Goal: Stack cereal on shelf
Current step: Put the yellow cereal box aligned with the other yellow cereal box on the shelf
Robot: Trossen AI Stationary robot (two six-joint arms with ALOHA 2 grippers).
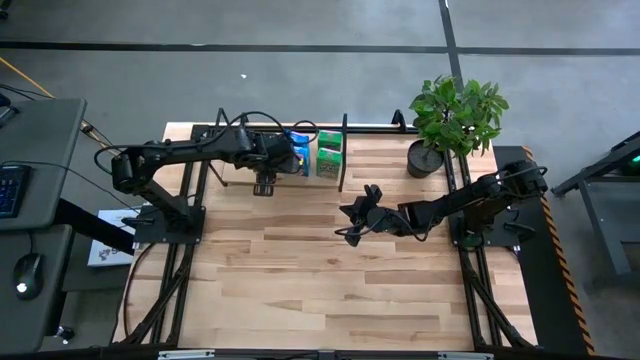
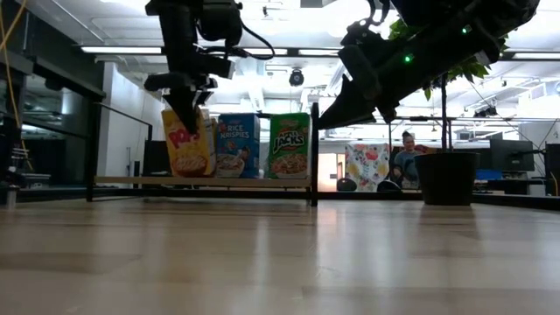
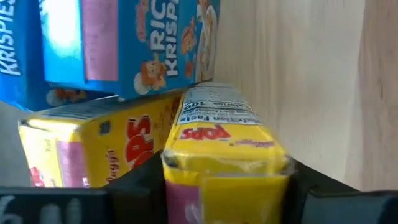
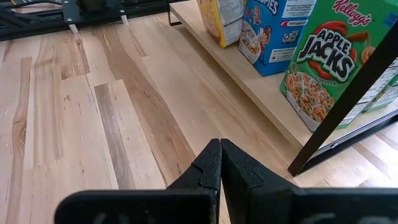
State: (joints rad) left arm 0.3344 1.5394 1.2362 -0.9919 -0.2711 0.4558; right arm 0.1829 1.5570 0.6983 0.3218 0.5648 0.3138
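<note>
On the shelf (image 2: 201,181), left end effector (image 3: 227,186) grips a yellow cereal box (image 3: 221,134); right end effector (image 4: 220,163) closed.

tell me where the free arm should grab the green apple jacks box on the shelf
Grip the Apple Jacks box across its narrow side edges near the top, coming from above. It stands upright on the shelf with the Rice Krispies box close on one side and the black divider on the other, so only its top and front are open.
</note>
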